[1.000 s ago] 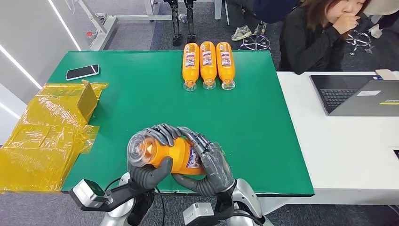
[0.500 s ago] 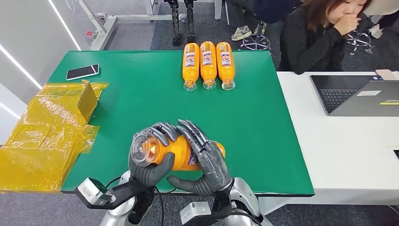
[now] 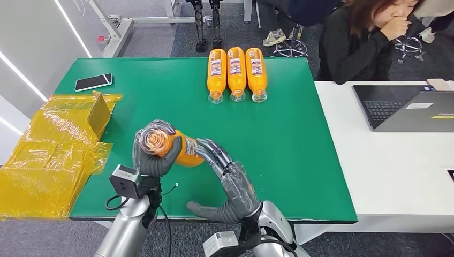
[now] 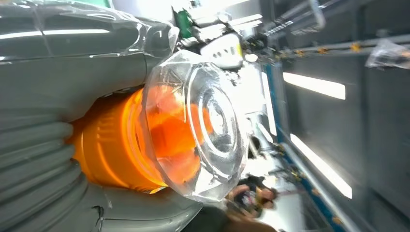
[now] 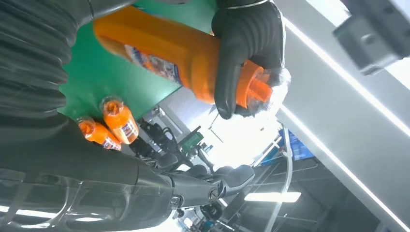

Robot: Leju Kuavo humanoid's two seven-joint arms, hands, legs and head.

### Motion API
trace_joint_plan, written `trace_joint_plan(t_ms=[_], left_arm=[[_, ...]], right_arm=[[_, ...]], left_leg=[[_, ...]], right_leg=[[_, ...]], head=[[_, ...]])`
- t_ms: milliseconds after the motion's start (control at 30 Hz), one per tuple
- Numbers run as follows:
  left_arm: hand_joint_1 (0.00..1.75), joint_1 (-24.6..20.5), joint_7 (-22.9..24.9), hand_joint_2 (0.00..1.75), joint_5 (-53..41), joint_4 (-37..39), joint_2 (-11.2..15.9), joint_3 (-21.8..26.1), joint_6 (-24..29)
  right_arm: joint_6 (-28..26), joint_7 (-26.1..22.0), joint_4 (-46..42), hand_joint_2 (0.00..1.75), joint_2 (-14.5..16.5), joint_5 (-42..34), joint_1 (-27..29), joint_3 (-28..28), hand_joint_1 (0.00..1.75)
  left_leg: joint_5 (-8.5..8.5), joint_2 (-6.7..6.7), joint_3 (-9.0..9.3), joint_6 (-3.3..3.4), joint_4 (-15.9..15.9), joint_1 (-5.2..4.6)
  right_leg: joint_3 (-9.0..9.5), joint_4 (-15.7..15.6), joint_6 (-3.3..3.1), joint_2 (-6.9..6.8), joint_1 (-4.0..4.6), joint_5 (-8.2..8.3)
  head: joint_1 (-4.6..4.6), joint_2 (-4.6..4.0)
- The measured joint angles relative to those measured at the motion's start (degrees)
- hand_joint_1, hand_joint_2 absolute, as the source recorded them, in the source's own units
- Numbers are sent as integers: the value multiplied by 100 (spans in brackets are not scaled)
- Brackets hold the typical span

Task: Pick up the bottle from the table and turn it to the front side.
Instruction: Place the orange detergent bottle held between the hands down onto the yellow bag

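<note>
- Now the bottle (image 3: 170, 147) sits higher and further to the robot's left than a second ago, lifted off the green bench (image 3: 300, 160) and tilted so its clear cap end faces up toward the head camera.
- Its left hand (image 3: 151, 155) alone carries it, wrapped around the neck end just below the cap; the left wrist view shows the cap and orange shoulder bulging out of that grip.
- A second ago both hands cupped the bottle low near the front edge; half a second ago the right hand (image 3: 227, 184) was loosening, and it has since let go.
- That right hand is open and holds nothing, fingers spread, fingertips just beside the bottle's lower body; whether they touch it cannot be told.
- Judged from this, the pick-up is done and the turn is under way, with the label side partly hidden by the grip.
- Three more bottles (image 3: 236, 72) lie side by side at the bench's far edge, unmoved, as are the phone (image 3: 93, 81) and the yellow wrapping (image 3: 51, 152).
</note>
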Motion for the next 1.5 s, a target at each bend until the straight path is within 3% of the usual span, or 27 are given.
trace_joint_plan(t_ms=[333,467,533,600,700,900,1067,1200,1333,1433,1500], left_arm=[[156,-463,0,175,-13,701,477,651,836],[155,-810,35,175,-747,1255,687,719,1705],[155,-1048,309,175,-1583,1612,838,713,2321],[154,-1289,895,175,-2726,1936,1008,666,2841],[154,-1556,1663,175,-3994,2279,1227,515,3100],[151,-1762,1914,175,-4316,2609,1418,317,3118],[145,-1870,2649,175,-5334,2774,1514,62,3084],[145,-2030,3493,175,-6634,3100,1601,-410,2610],[150,-2108,3867,175,-7056,3352,1642,-708,2039],[133,-2120,4033,175,-7248,3500,1689,-833,1629],[93,-2104,4176,175,-7285,3586,1737,-934,1328]], right_arm=[[25,-279,311,175,-1,-330,-239,158,0],[26,-307,389,175,-1,-418,-325,227,0],[21,-308,423,175,-1,-479,-361,267,0],[-8,-318,456,175,-1,-543,-381,291,0],[-73,-344,508,175,-1,-611,-394,310,0],[-104,-351,584,175,-1,-611,-416,325,0],[-213,-391,640,175,-1,-644,-425,330,0],[-401,-449,720,175,-4,-743,-425,330,0],[-509,-437,789,175,-27,-817,-400,330,0],[-539,-433,833,175,-61,-867,-337,330,0],[-575,-471,868,175,-104,-971,-258,330,0]], left_leg=[[7,-4,-3,-9,0,1],[7,0,-2,-10,0,1],[10,0,-1,-10,1,1],[12,0,-1,-10,0,2],[14,1,-1,-12,0,2],[14,1,-4,-12,0,1],[14,0,-5,-12,0,1],[14,2,-4,-12,0,1],[14,8,-4,-13,0,1],[13,9,-5,-13,0,2],[13,8,-6,-13,-1,2]], right_leg=[[-2,2,-2,-2,1,1],[-3,2,-3,3,0,3],[-4,2,-4,3,0,4],[-5,4,-5,2,1,4],[-6,6,-6,4,1,5],[-9,6,-6,6,1,5],[-10,5,-6,5,0,5],[-11,5,-7,7,0,5],[-14,6,-8,13,0,6],[-16,6,-8,13,0,6],[-17,6,-8,13,0,5]], head=[[1,0],[1,0],[1,0],[0,0],[-1,0],[1,0],[2,0],[1,0],[1,0],[1,0],[1,0]])
